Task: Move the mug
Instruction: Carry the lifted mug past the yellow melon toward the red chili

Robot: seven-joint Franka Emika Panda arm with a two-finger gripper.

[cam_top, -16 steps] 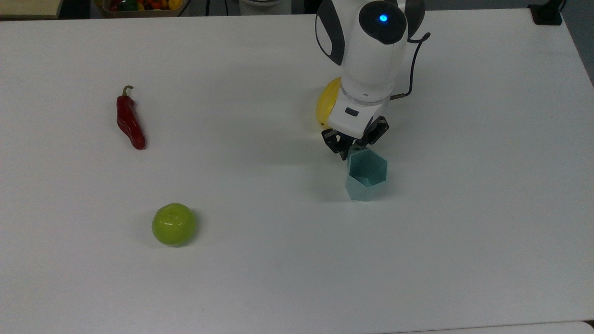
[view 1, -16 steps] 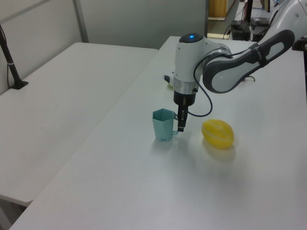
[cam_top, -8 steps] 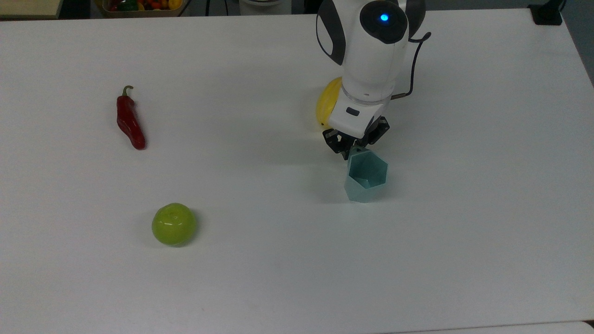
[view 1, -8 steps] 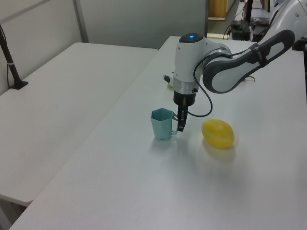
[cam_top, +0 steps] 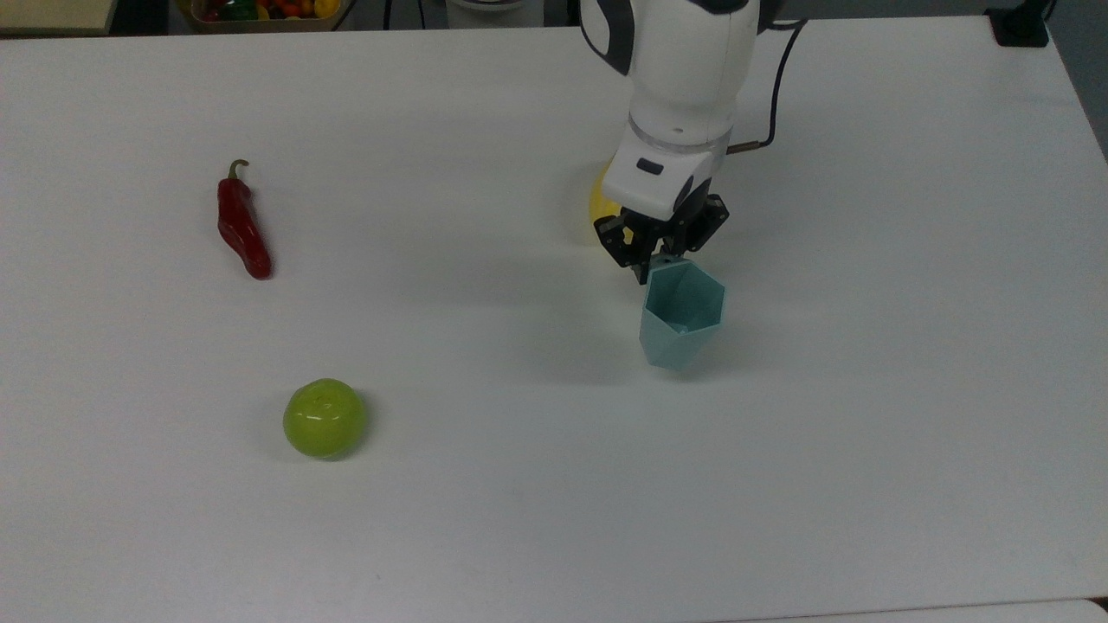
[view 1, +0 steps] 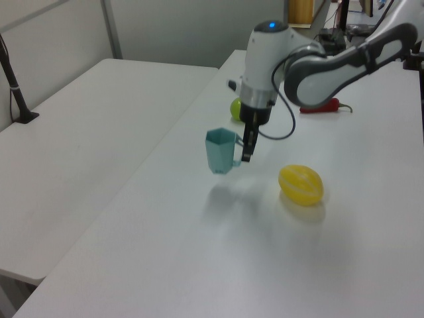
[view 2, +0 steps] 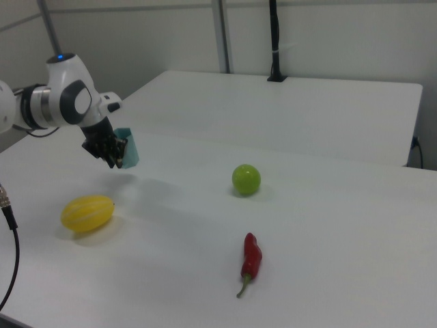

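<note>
The pale teal faceted mug (cam_top: 680,315) hangs in the air above the white table (cam_top: 485,519), tilted a little, with its shadow on the surface below. My gripper (cam_top: 660,257) is shut on the mug's small handle at the rim. In the left view the mug (view 1: 220,151) floats clear of the table with the gripper (view 1: 246,154) at its right side. From the right view, the mug (view 2: 129,148) sits just behind the gripper (view 2: 115,156).
A yellow melon (view 1: 301,185) lies close by, partly hidden under the arm in the top view. A green apple (cam_top: 324,418) and a red chili pepper (cam_top: 242,227) lie toward the top view's left. A bin of produce (cam_top: 260,10) stands beyond the far edge.
The gripper has risen with the mug, lifting it off the table. The melon, apple and pepper have not moved.
</note>
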